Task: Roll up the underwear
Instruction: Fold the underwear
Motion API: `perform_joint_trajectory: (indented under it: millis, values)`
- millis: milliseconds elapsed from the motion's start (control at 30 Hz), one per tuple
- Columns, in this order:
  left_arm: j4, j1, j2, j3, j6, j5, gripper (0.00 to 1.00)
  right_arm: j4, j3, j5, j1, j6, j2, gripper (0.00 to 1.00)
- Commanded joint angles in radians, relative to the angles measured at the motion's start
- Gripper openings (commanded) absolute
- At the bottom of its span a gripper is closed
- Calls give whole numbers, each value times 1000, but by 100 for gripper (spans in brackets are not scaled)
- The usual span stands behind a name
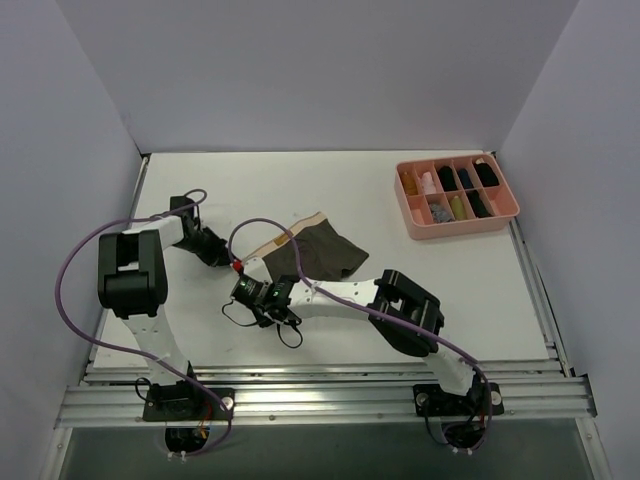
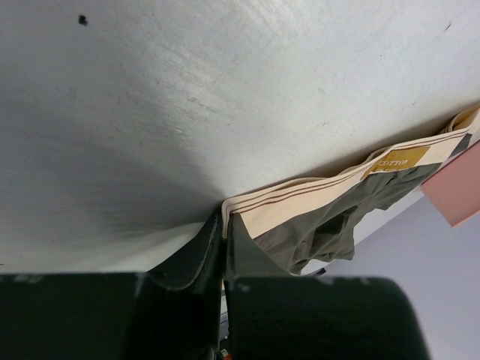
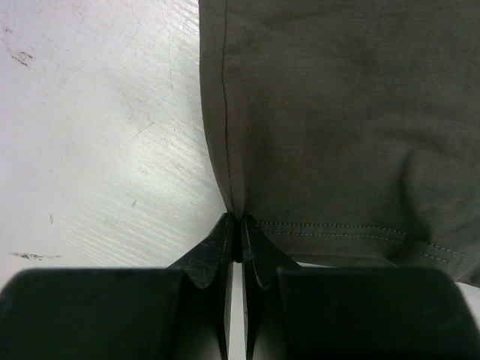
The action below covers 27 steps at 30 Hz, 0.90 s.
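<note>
The underwear (image 1: 318,250) is dark olive cloth with a beige waistband and lies near the middle of the white table (image 1: 430,290). My left gripper (image 1: 226,258) is shut on the left end of the waistband (image 2: 315,196), which bears a tan label. My right gripper (image 1: 283,290) is shut on the near corner of the olive cloth (image 3: 337,120), pinching a fold at the hem. In the right wrist view the fingertips (image 3: 225,240) are closed with cloth between them.
A pink compartment tray (image 1: 409,213) with small rolled bundles stands at the back right; it shows as a pink corner in the left wrist view (image 2: 457,196). Purple cables loop over the left arm. White walls enclose the table.
</note>
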Motion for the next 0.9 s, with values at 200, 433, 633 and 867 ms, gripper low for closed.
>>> perform_joint_trajectory:
  millis: [200, 433, 633, 867]
  values:
    - [-149, 1, -161, 63, 113, -111, 4, -105, -63, -66, 15, -25, -139, 0]
    - [-264, -10, -275, 32, 160, -182, 2, -82, -85, -133, 44, 15, -211, 0]
    - [-416, -11, -315, 89, 209, -272, 2, -121, -26, -185, 49, 26, -229, 0]
    - [-469, -5, -434, 73, 196, -339, 2, -190, -9, -221, 46, 26, -278, 0]
